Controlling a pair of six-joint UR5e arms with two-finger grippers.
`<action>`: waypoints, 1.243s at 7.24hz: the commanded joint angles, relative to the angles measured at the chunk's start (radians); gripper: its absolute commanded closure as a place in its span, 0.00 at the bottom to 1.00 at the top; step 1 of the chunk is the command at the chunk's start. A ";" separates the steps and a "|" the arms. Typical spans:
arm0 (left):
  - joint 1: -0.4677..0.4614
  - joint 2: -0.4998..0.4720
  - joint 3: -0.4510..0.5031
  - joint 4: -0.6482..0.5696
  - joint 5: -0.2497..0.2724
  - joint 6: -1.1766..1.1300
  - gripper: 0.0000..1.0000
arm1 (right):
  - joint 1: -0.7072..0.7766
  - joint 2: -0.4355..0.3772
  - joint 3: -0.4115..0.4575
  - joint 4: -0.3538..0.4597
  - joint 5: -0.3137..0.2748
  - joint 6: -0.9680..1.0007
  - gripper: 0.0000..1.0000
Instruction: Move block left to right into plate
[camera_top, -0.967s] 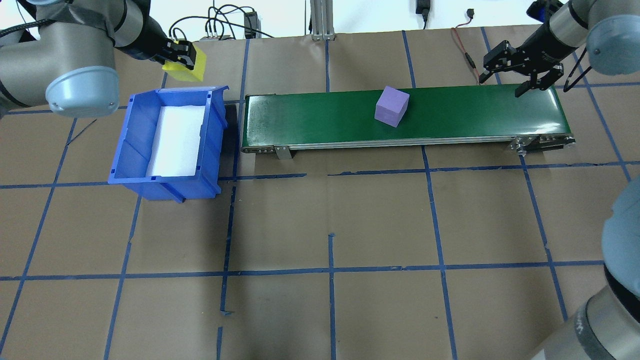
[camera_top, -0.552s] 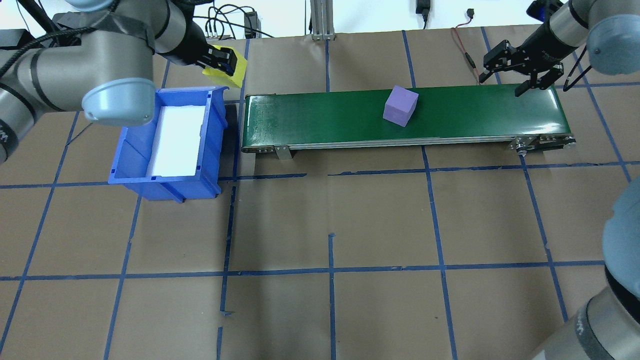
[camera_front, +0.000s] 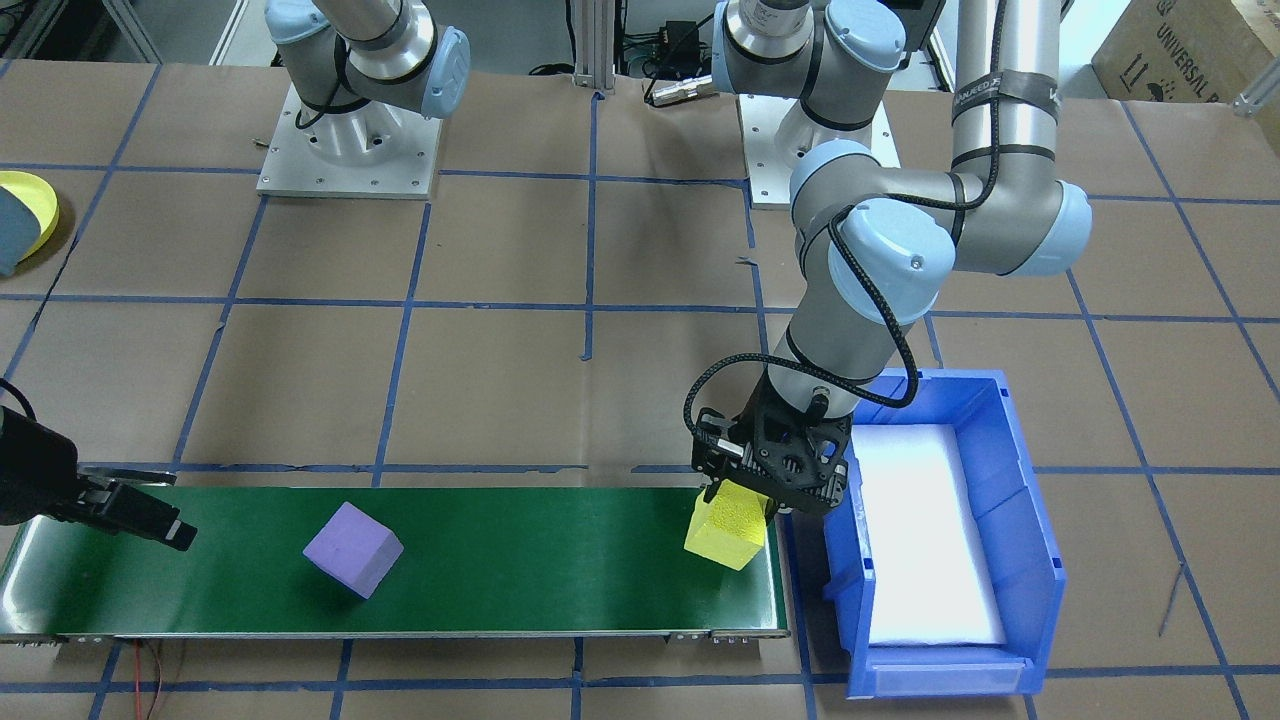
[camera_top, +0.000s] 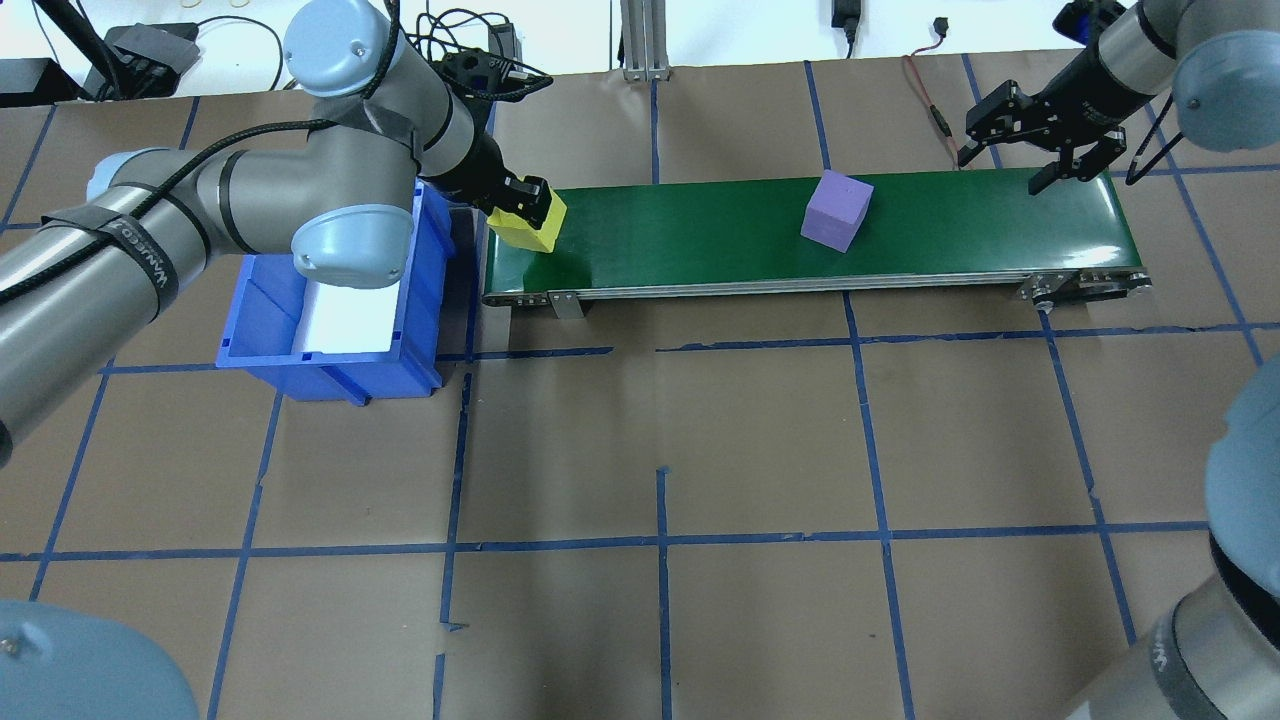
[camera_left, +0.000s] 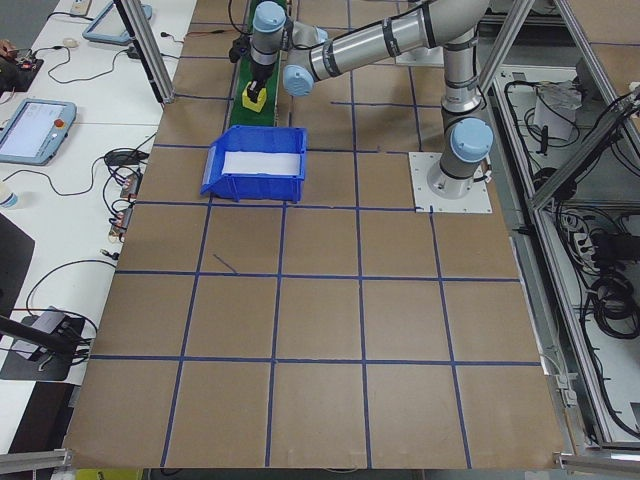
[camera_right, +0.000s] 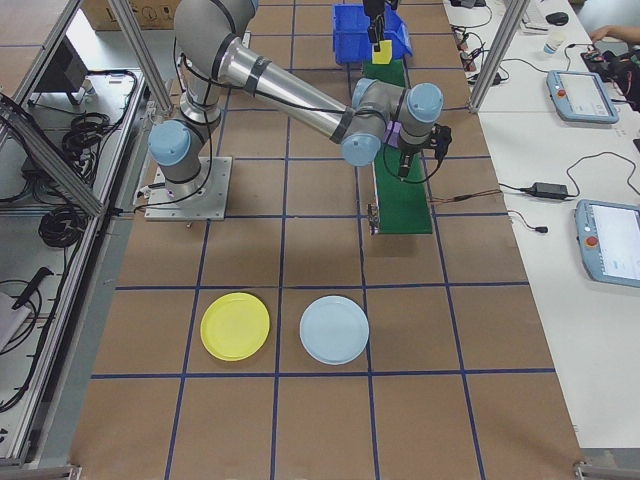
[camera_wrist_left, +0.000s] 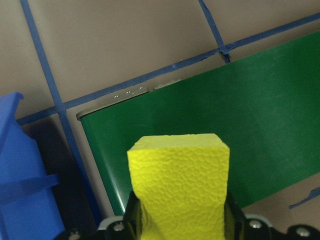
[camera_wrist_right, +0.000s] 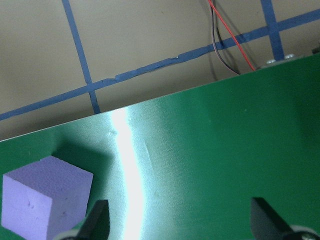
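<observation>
Surface: brown paper-covered table (camera_top: 660, 420) w/ blue tape grid; aluminium frame posts around it, white side benches w/ tablets and cables in the side views. Long green conveyor belt (camera_top: 700, 235) along the far side, blue plastic bin (camera_top: 330, 350) w/ white liner just off its left end. Left gripper (camera_front: 745, 500) jaws clamped on yellow foam cube (camera_front: 727, 530), held over the belt's bin end. Purple foam cube (camera_top: 838, 209) sits on the belt, mid-right, well apart from the right gripper (camera_top: 1040, 150), whose jaws are spread, nothing between, over the belt's right end. Flat round yellow plate (camera_right: 235, 326) on the table beside a pale blue round plate (camera_right: 334, 330), both well apart from the belt.
</observation>
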 joint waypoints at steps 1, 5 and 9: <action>-0.002 -0.005 -0.002 -0.004 0.003 -0.056 0.00 | 0.004 -0.004 0.000 0.000 -0.001 0.042 0.00; 0.013 0.154 0.021 -0.216 0.233 -0.048 0.00 | 0.058 -0.007 -0.006 -0.002 -0.059 0.217 0.00; 0.090 0.380 -0.006 -0.556 0.250 -0.058 0.00 | 0.136 0.019 -0.017 0.000 -0.215 0.381 0.00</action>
